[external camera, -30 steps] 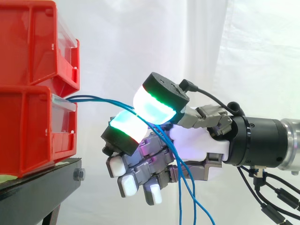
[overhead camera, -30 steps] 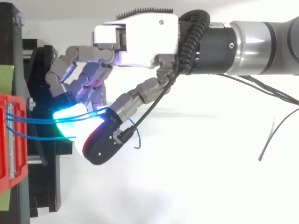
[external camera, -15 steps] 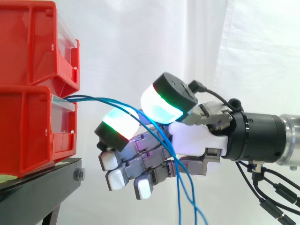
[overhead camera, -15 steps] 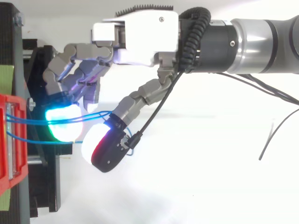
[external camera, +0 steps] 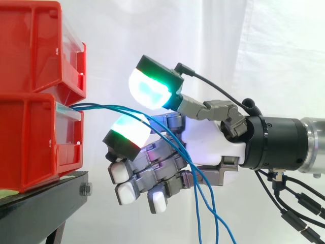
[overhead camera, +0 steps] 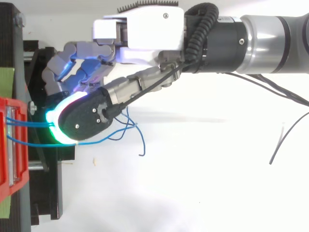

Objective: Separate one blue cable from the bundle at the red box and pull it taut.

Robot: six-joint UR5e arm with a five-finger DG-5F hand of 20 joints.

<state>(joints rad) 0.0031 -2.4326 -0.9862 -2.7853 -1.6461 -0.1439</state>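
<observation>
Blue cables [external camera: 109, 108]: we see a few thin strands leaving the front of the lower red bin [external camera: 30, 142]. They cross one glowing fingertip [external camera: 129, 133], then hang slack past the palm.
Hand [external camera: 213, 145]: spread, thumb [external camera: 152, 86] high above the strands, pinching nothing.
Bins: upper red bin [external camera: 35, 46] stacked on the lower, at the black stand's [external camera: 45, 195] right edge.

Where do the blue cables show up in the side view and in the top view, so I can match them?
Side view: the blue cables start at the lower red bin on the left, cross the hand and hang down at bottom centre.
Top view: the blue cables run right from the left edge, under the hand, with loose ends near centre.
Shared landmark: the red bin, where they start.
</observation>
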